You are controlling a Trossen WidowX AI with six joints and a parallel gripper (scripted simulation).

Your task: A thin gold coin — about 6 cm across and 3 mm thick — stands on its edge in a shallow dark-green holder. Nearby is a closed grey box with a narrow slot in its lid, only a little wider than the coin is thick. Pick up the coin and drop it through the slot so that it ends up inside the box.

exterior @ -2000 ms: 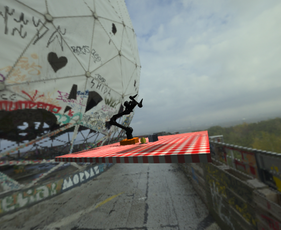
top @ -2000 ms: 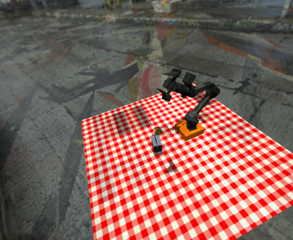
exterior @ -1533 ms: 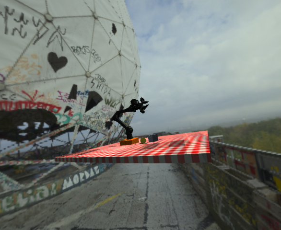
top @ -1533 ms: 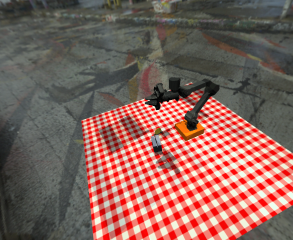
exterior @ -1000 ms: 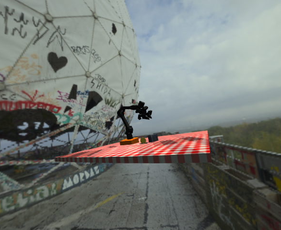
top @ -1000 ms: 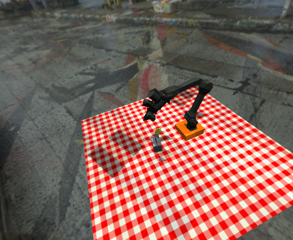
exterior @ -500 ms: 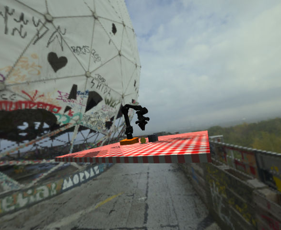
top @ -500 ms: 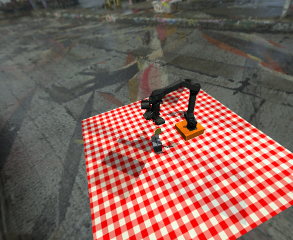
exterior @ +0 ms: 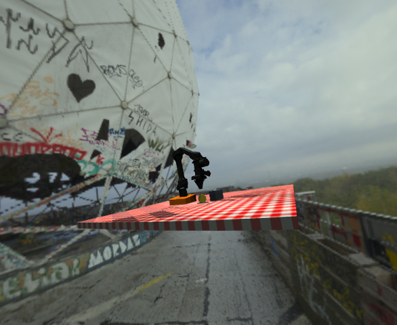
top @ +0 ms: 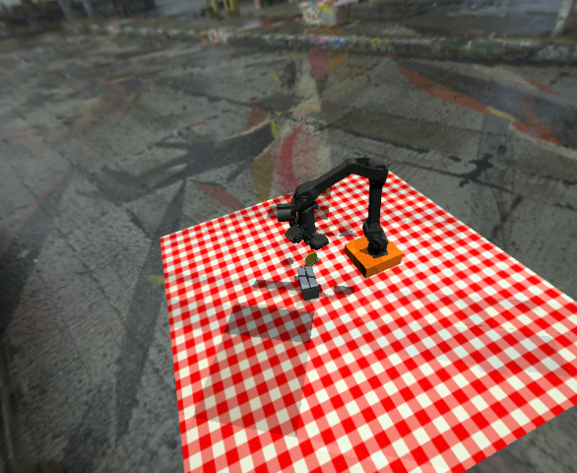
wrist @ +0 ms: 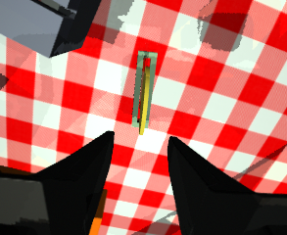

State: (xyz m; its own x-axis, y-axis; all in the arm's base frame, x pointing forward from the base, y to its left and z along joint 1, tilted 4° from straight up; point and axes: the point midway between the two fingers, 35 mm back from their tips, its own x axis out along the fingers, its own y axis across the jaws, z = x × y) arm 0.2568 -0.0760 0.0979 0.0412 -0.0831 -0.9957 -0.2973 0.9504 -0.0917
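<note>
Soft overcast daylight all round, no glare anywhere. On the desk (top: 380, 367) faint grey shadow patches lie across the red-and-white checks, with darker ones close under the arm (top: 340, 188). The far ground in the top view smears into blur, edges stretched. In the exterior view the background is soft and hazy. Wrist view: crisp checks, translucent shadows, jagged pixel edges on the dark claw (wrist: 140, 147).
</note>
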